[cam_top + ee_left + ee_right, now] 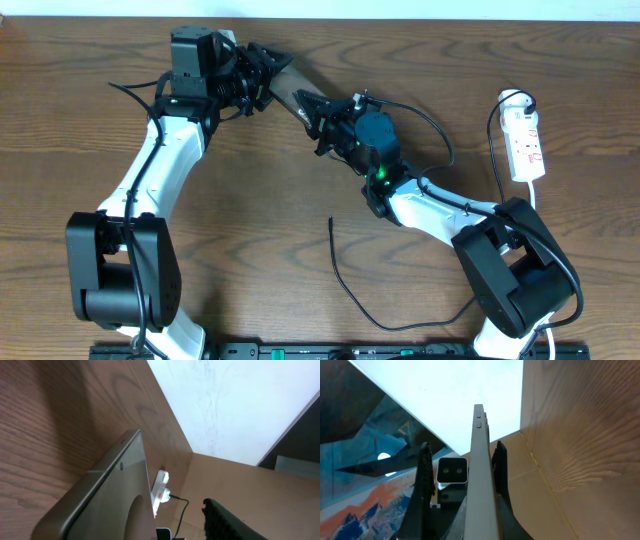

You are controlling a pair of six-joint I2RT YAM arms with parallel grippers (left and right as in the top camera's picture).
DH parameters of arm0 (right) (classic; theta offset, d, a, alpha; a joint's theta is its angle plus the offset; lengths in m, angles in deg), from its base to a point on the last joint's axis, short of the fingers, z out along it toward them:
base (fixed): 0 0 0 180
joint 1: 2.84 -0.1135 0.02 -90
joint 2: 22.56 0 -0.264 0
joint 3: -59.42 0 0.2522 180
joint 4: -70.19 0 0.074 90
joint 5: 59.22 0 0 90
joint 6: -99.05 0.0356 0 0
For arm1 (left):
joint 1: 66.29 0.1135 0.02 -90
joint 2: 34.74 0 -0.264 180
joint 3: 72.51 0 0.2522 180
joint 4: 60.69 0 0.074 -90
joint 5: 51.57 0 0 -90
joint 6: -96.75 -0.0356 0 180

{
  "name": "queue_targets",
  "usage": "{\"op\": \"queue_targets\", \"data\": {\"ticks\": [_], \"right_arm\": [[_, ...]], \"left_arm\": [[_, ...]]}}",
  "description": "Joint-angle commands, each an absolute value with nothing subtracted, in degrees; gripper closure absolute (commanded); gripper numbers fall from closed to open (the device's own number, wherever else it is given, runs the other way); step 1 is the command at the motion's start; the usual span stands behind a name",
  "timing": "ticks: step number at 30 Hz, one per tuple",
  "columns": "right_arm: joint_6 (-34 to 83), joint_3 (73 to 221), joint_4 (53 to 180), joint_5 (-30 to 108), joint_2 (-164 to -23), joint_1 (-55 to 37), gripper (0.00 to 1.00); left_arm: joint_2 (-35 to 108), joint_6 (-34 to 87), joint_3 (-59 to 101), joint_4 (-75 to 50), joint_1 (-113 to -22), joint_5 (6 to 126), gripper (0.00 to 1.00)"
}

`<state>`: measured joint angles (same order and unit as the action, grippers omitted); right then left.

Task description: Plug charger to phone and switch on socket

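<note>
Closest to me, the charger [334,258] lies loose on the wooden surface [240,210]. Its thin black line curls in from the front right and ends in a small plug tip [332,219] that touches nothing. Off to the right and a little farther back, the socket [526,145] lies flat. It is a narrow white strip [521,101] with red markings and a black plug at its far end, well apart from the charger's tip.

Farther back, near the middle, both arms meet at the phone [289,86]. It is turned up on its side, so only a brownish sliver of it shows from above, and its lower edge is clear of the surface.

The right claw [318,112] straddles the phone's nearer end with its jaws closed on it. One finger [500,467] sits against the phone's side, while the other [424,480] presses against the opposite side.

The left claw [262,72] is at the far end. From its own camera, one finger [230,522] shows apart from the phone and the other is hidden behind it. This claw does not grip the phone.
</note>
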<state>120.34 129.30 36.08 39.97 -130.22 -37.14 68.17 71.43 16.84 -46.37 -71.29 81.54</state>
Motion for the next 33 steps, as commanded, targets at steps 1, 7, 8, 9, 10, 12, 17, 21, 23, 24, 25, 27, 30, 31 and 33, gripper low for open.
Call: {"op": "queue_targets", "data": {"ticks": [1, 7, 8, 9, 10, 12, 17, 21, 23, 24, 25, 27, 30, 31, 33], "right_arm": [[121.3, 130.2, 34.7, 38.7, -130.1, -37.8, 0.98], [123.4, 130.2, 33.9, 38.4, -130.1, -38.6, 0.98], [123.4, 130.2, 33.8, 38.4, -130.1, -38.6, 0.99], [123.4, 130.2, 33.8, 38.4, -130.1, -38.6, 0.98], [123.4, 130.2, 33.8, 38.4, -130.1, -38.7, 0.99], [123.5, 130.2, 33.8, 38.4, -130.1, -38.9, 0.98], [124.8, 130.2, 33.8, 38.4, -130.1, -39.4, 0.98], [124.8, 130.2, 33.8, 38.4, -130.1, -39.5, 0.98], [124.8, 130.2, 33.8, 38.4, -130.1, -39.5, 0.98], [124.8, 130.2, 33.8, 38.4, -130.1, -39.6, 0.99], [124.8, 130.2, 33.8, 38.4, -130.1, -39.6, 0.98], [124.8, 130.2, 33.8, 38.4, -130.1, -39.6, 0.99], [124.8, 130.2, 33.8, 38.4, -130.1, -39.7, 0.98], [124.8, 130.2, 33.8, 38.4, -130.1, -39.7, 0.99], [124.8, 130.2, 33.8, 38.4, -130.1, -39.7, 0.98]], "left_arm": [[68.5, 71.6, 17.0, -46.6, -71.4, 81.0, 0.46], [68.5, 71.6, 17.0, -46.6, -71.4, 80.8, 0.48], [68.5, 71.6, 17.0, -46.6, -71.4, 80.8, 0.48], [68.5, 71.6, 17.0, -46.6, -71.4, 80.8, 0.48], [68.5, 71.6, 17.0, -46.6, -71.4, 80.8, 0.48], [68.5, 71.6, 17.0, -46.6, -71.4, 80.8, 0.48], [68.5, 71.5, 17.0, -46.6, -71.4, 80.8, 0.49], [68.5, 71.5, 17.0, -46.5, -71.4, 80.8, 0.54], [68.5, 71.5, 16.9, -46.5, -71.4, 80.8, 0.55], [68.5, 71.5, 16.8, -46.5, -71.4, 80.8, 0.57], [68.5, 71.5, 16.6, -46.5, -71.4, 80.8, 0.58], [68.5, 71.5, 16.4, -46.5, -71.4, 80.8, 0.61], [68.5, 71.5, 16.3, -46.6, -71.4, 80.8, 0.65], [68.5, 71.5, 16.3, -46.6, -71.4, 80.8, 0.67], [68.5, 71.3, 16.3, -46.6, -71.4, 80.7, 0.71]]}}
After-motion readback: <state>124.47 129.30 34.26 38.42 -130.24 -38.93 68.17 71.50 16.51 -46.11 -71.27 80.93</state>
